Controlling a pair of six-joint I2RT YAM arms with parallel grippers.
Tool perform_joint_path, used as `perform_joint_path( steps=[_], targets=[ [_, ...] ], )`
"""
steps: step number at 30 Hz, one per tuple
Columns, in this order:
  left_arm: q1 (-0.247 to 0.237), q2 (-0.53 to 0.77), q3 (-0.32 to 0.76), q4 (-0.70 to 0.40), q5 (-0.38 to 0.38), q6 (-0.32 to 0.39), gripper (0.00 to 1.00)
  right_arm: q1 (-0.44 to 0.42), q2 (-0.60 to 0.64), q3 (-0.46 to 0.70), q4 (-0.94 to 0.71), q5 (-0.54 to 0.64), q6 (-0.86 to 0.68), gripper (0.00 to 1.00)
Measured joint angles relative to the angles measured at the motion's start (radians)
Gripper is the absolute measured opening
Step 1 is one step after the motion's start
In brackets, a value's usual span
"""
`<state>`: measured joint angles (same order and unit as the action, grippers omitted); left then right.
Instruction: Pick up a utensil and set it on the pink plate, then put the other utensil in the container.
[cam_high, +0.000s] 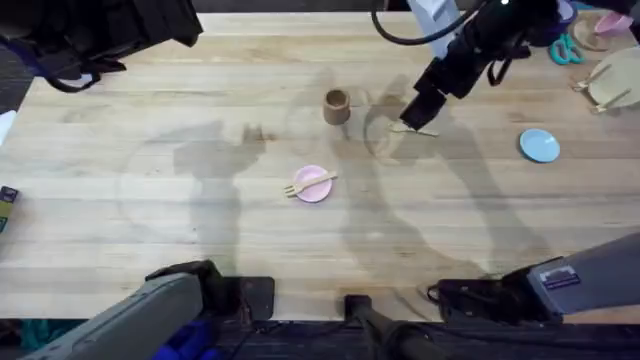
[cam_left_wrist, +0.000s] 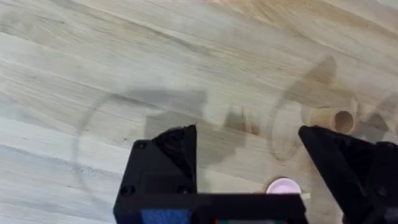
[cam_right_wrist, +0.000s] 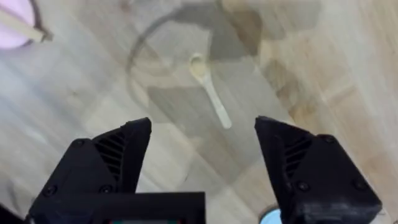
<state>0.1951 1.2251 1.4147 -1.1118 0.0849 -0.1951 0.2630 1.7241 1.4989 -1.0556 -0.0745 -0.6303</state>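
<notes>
From overhead, I have my right gripper (cam_high: 418, 108) hanging just over the spoon (cam_high: 416, 129), which lies on the table just beside the cup (cam_high: 337, 106); my right arm is far nearer than the left. The fork (cam_high: 309, 184) already rests across the pink plate (cam_high: 315, 186). In my left wrist view, the left gripper (cam_left_wrist: 249, 165) is spread wide with the cup far ahead. In my right wrist view, the jaws gape, spoon (cam_right_wrist: 208, 87) straight ahead between them, bowl pointing away, handle running back toward me.

My right arm covers a small part of the spoon (cam_high: 420, 129) overhead — the pink plate (cam_right_wrist: 13, 25) (wrist view) is cut by the edge.
</notes>
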Motion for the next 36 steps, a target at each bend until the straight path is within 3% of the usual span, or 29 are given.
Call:
perform_joint_path(
  steps=[12,26,34,36],
  targets=[
    [0.000,0.000,0.000,0.000,0.000,0.000,0.993,0.000,0.193,0.001,0.061,0.075,0.025,0.995],
    [0.000,0.000,0.000,0.000,0.000,0.000,0.993,0.002,0.292,0.006,0.065,0.109,0.063,0.977],
    [0.000,0.000,0.000,0.000,0.000,0.000,0.993,0.005,0.292,0.006,0.066,0.115,0.066,0.742],
    [0.000,0.000,0.000,0.000,0.000,0.000,0.993,0.011,0.292,0.006,0.067,0.115,0.066,0.619]
  ],
)
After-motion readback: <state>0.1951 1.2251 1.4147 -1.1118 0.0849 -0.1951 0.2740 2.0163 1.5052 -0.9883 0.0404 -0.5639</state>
